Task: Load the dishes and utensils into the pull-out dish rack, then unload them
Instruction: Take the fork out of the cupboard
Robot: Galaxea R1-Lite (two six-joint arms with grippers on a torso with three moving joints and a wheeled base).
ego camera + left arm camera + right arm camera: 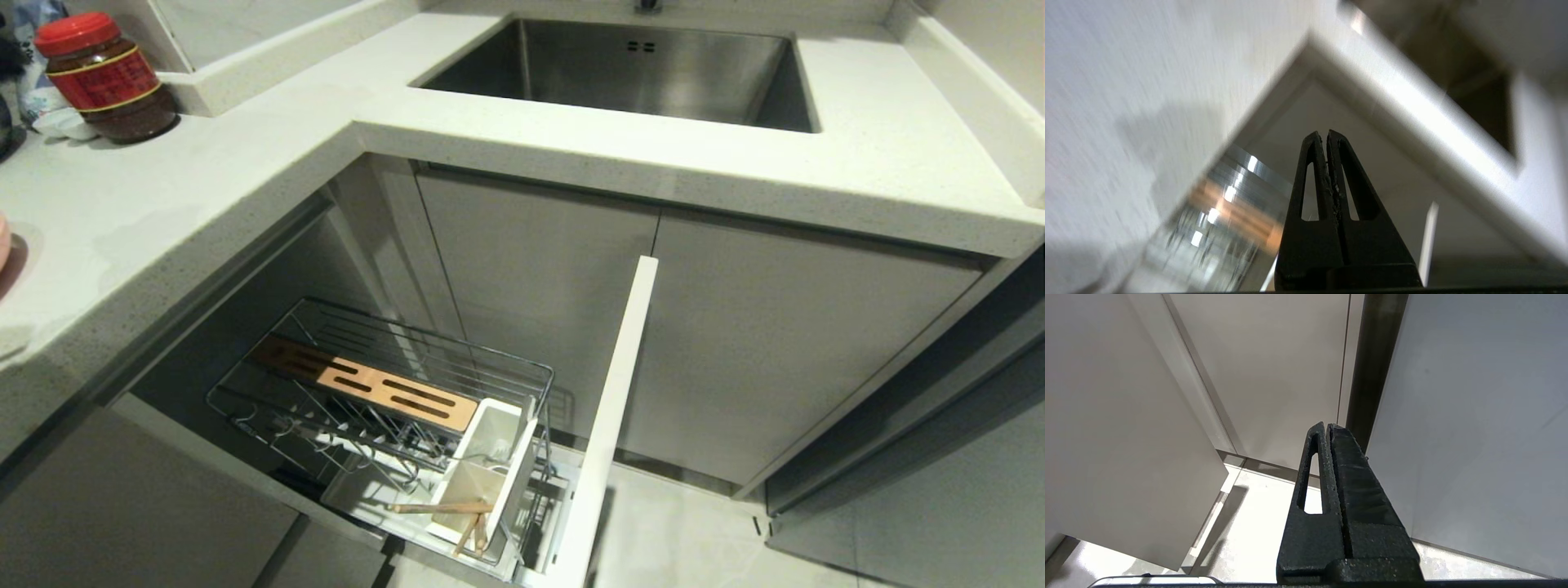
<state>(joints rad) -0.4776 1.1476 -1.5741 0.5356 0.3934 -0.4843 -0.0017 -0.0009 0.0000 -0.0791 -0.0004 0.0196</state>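
Nearest in the head view, the pull-out dish rack [384,392] is seen drawn out of the lower cabinet, with its white front panel [608,416] standing upright at its outer end. In the nearest white utensil cup [469,498] the wooden chopsticks [445,508] are laid, one across the rim and the other leaning over the near edge. A second cup [498,437] is placed just behind it. Whether the fork is inside cannot be told. The slotted wooden strip [367,382] is fixed along the top of the chrome basket, and no plate or bowl is held in the wires.

The left gripper [1327,136] is seen only in its wrist view, with its fingers [1312,179] pressed together on nothing, above the blurred rack [1216,216]. The right gripper [1327,426] is also kept with fingers pressed together, empty, beside the cabinet doors [1269,367] and above the floor.

Farther back, a thin pink edge, perhaps the plate [2,241], is found on the table [163,180] at the left border. A red-lidded jar [106,77] is placed beyond it, and the steel sink [629,69] is set farthest.
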